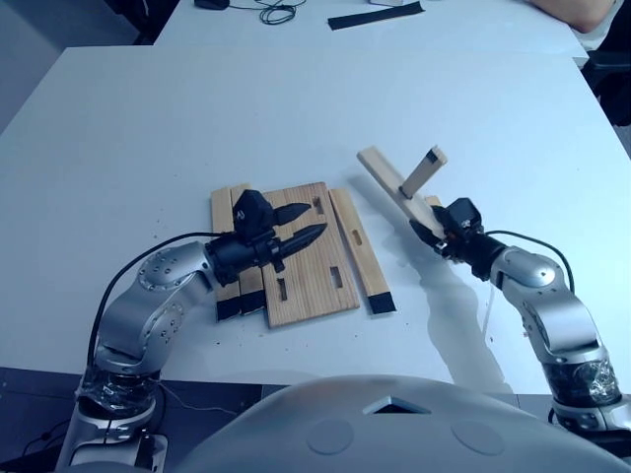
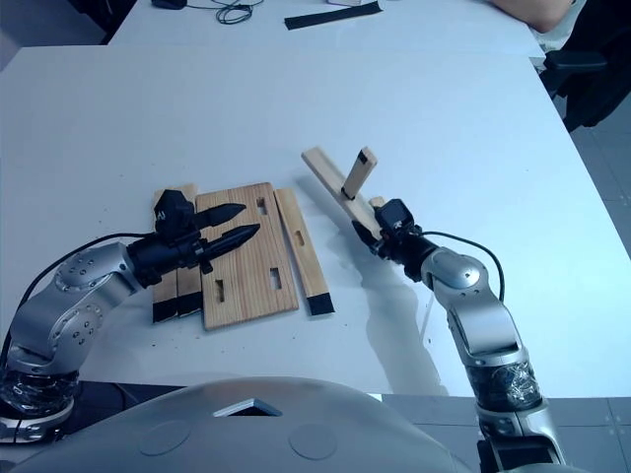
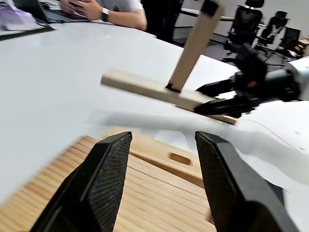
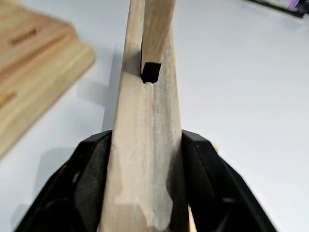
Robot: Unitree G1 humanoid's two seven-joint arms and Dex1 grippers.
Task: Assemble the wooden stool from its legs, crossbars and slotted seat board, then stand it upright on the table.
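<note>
The slotted seat board (image 1: pixel 306 264) lies flat near the table's front edge. Two legs (image 1: pixel 235 258) rest against its left side, and one slotted leg with a black tip (image 1: pixel 361 248) lies along its right. My left gripper (image 1: pixel 315 219) hovers open just over the board's top half, nothing between its fingers (image 3: pixel 108 179). To the right, my right gripper (image 1: pixel 435 231) is shut on the lower end of another wooden leg (image 1: pixel 388 181), held tilted above the table. A short crossbar (image 1: pixel 424 169) stands up out of a slot in that leg (image 4: pixel 145 121).
The white table (image 1: pixel 148 128) is bare to the far left and far right. A second table behind holds a black strip (image 1: pixel 375 17) and cables (image 1: pixel 276 12). A person's arm (image 1: pixel 577 12) rests at its far right corner.
</note>
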